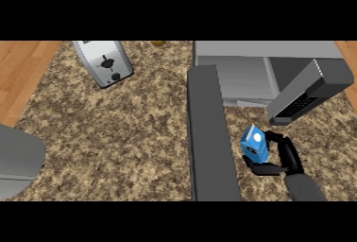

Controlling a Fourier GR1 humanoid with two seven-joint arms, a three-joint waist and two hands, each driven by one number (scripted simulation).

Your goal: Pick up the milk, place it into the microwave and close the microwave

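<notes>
Black right hand (275,158) holds a small blue milk carton (254,142) before the open grey microwave (237,71).

The carton sits tilted in the curled fingers, just right of the microwave's long dark grey door (209,137), which swings out over the speckled brown granite counter (118,137). A silver toaster (105,61) stands well apart at upper left.

No readable text anywhere.
The blue milk carton (254,142) bears a white round mark, without legible letters or numbers.

Milk (254,142): blue carton, white mark, tilted, apparently held off the counter near its right edge. Microwave (268,71): grey, at the upper right, door (211,137) swung open.
</notes>
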